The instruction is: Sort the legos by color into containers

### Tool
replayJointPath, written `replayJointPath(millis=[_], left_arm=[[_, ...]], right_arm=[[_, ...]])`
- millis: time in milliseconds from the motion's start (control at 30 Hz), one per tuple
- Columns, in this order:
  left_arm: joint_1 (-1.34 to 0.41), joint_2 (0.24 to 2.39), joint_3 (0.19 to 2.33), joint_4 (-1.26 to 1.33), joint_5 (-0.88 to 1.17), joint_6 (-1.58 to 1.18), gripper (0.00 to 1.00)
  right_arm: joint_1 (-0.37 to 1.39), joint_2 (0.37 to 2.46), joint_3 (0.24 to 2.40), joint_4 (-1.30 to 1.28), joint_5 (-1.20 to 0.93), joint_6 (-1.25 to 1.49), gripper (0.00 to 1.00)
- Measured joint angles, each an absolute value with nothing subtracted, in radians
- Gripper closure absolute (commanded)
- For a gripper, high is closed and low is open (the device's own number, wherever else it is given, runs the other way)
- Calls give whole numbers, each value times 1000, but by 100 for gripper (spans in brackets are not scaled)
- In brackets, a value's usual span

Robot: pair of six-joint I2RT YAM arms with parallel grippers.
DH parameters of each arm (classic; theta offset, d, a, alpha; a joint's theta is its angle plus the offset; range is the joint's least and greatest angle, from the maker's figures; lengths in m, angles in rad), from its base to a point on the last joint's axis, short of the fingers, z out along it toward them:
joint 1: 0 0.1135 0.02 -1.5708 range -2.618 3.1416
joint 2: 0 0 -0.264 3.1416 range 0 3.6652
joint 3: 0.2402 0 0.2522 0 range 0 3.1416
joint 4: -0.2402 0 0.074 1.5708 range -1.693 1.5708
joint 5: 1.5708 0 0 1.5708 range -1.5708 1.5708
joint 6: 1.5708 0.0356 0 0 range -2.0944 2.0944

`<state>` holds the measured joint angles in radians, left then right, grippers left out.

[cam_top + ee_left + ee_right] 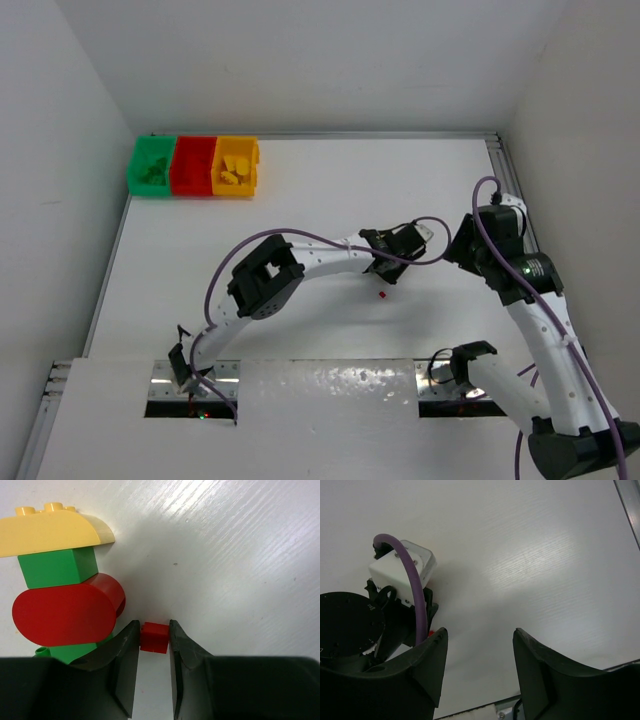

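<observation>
The red brick (154, 637) sits on the table (240, 555) squarely between the left fingers (127, 655) — their tips press its two sides, grasping it. A stack (65, 605) of yellow, green and red bricks lies just beside the left-hand tip. The right fingers (427, 665) hang apart, empty and farther off. The red bin (193, 165) waits at the far left corner — so I judge a straight lift comes first.

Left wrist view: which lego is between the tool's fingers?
The small red cube; yellow piece, green block and large red oval sit outside the left tool.
</observation>
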<state>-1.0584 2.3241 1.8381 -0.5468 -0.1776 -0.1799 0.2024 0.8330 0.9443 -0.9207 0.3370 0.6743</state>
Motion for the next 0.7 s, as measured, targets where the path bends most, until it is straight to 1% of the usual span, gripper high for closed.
replayJointPath(millis=[133,267,400,567,700], left_arm=[[-1058,2325,1873,-615,-165,-160,100],[-1042,2315,1991,-723,-144,-123,100],[-963,2188,1970,-769,-57,-83,100],[-734,1953,1904,-789,-2,-24,100],[-402,1790,1860,-759,9,5,100]], right_arm=[[202,838,945,-921,338,672,45],[202,836,945,-920,341,673,45],[202,836,945,-917,341,672,45],[202,836,949,-904,339,673,45],[202,841,948,-878,328,674,46]])
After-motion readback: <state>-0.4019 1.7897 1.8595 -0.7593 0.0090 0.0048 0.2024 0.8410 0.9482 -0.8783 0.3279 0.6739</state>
